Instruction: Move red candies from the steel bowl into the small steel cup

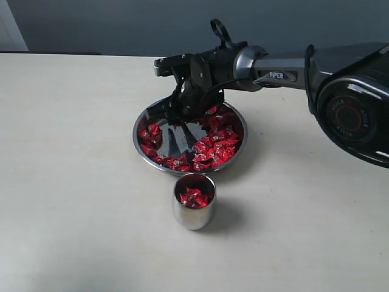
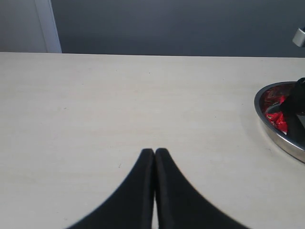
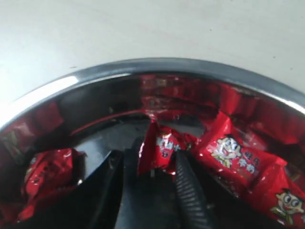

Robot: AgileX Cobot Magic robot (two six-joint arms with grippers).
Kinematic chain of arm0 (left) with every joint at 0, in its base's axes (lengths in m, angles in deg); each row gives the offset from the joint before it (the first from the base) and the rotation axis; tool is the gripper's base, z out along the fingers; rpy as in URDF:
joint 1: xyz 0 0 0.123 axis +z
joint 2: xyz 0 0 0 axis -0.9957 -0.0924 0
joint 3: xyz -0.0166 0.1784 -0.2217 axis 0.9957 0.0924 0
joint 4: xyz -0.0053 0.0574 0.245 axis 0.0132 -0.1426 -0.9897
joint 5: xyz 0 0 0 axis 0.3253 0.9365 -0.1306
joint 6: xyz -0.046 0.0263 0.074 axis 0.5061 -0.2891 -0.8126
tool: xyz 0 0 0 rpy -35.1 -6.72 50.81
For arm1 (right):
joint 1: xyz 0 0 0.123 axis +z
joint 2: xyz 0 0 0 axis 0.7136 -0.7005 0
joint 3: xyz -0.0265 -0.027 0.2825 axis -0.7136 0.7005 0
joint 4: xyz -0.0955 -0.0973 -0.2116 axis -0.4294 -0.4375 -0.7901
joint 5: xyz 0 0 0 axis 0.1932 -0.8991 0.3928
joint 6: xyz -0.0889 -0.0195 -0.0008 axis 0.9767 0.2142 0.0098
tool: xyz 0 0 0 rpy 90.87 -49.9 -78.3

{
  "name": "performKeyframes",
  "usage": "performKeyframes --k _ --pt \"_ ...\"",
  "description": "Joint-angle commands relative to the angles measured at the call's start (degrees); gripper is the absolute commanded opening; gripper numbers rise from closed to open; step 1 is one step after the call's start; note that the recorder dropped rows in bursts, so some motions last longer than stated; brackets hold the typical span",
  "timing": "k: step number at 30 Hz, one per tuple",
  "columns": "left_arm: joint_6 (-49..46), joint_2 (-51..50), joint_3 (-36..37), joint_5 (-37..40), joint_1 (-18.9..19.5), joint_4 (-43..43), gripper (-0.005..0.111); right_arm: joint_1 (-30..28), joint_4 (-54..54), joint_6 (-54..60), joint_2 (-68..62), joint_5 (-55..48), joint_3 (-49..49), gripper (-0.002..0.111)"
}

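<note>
Right hand [image 3: 151, 162] — inside steel bowl [image 3: 157, 67]

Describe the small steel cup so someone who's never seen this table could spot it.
On the pale table, find the wide steel bowl of red candies. In front of it, nearer the camera, stands the small steel cup. It is narrower and taller than the bowl, round-sided, handleless.

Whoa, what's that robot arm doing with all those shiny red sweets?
The right gripper is down inside the wide, shallow steel bowl, which holds lots of red-wrapped candies. Its jaws stand apart around one candy, which is not lifted yet. The small rounded steel cup beside the bowl already has a few candies in it. The left gripper is shut and empty over the pale table, away from the bowl.
</note>
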Motion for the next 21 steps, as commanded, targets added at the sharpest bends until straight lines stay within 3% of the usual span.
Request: performKeyframes --k 1,5,10,21 --pt "0.1 0.3 0.2 -0.2 -0.3 0.0 0.0 -0.3 -0.5 0.2 -1.6 -0.3 -0.2 0.036" --pt "0.1 0.3 0.2 -0.2 -0.3 0.0 0.0 -0.3 -0.5 0.2 -1.8 -0.5 -0.2 0.034" --pt "0.1 0.3 0.2 -0.2 -0.3 0.0 0.0 -0.3 -0.5 0.2 -0.9 -0.5 -0.2 -0.001" --pt "0.1 0.3 0.2 -0.2 -0.3 0.0 0.0 0.3 -0.6 0.3 5.4 -4.2 -0.2 0.0"
